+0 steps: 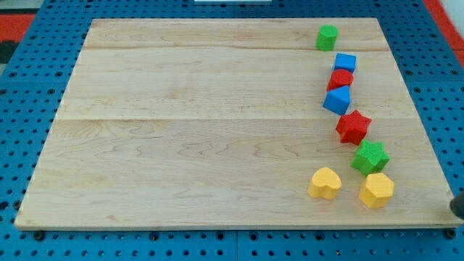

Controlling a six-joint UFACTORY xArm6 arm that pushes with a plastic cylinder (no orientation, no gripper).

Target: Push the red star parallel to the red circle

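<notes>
Red star [353, 127] sits below the red circle [340, 78]; my tip [457, 206], no claw, rests far right.

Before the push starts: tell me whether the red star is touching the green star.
Touching, or nearly so. The camera view shows no clear strip of bare wood between the red star and the green star below it. My tip is off the board, far from both.

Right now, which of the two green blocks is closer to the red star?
The green star, at the view's lower right, touching or nearly touching the red star. The other green block sits far off near the board's top edge.
</notes>
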